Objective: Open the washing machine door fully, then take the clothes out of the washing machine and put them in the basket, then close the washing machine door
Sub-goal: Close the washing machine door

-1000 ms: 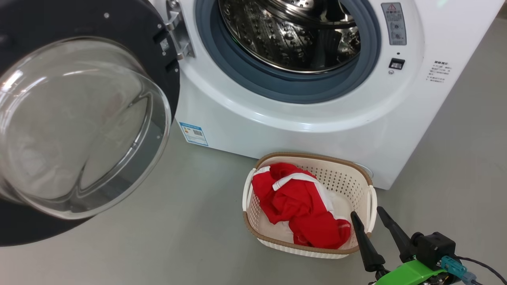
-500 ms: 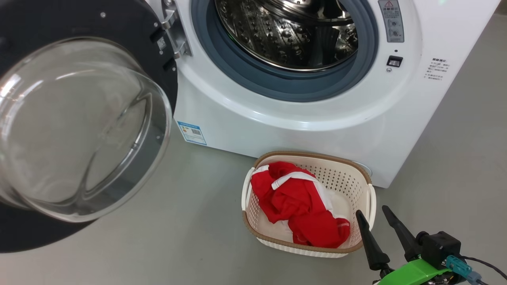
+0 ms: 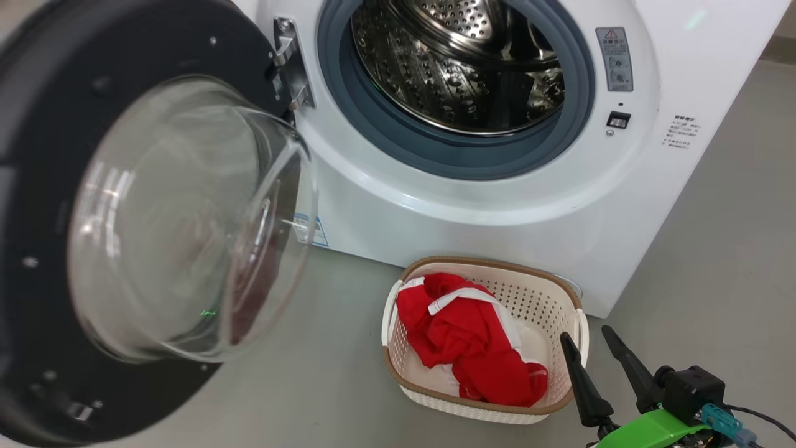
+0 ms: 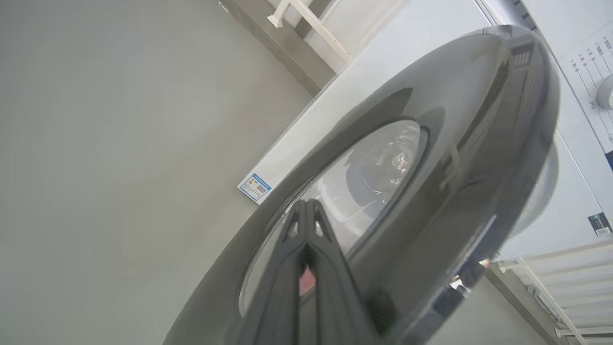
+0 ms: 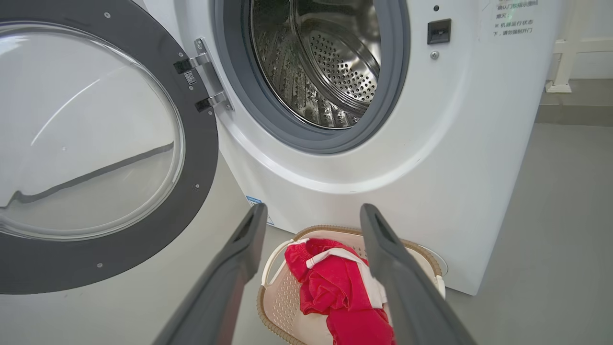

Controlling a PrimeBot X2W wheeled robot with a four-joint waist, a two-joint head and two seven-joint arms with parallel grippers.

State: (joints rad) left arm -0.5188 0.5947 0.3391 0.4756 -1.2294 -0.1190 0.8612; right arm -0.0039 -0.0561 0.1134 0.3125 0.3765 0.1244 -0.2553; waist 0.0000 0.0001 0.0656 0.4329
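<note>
The washing machine stands with its steel drum bare. Its door, black-rimmed with a bulging glass bowl, hangs on the left hinge, swung partway out. In the left wrist view my left gripper is shut, its fingers pressed together against the outer face of the door. The red and white clothes lie bunched in the cream basket on the floor before the machine. My right gripper is open and holds nothing, just right of the basket. From the right wrist, that gripper frames the clothes in the basket.
Grey floor runs around the machine and basket. A blue label sticker sits low on the machine front, behind the door glass. The door catch is on the right of the opening. White railing stands beyond the machine.
The door has swung right, toward the machine opening, and now covers the blue sticker. The camera has shifted a little. The right gripper stays open beside the basket.
</note>
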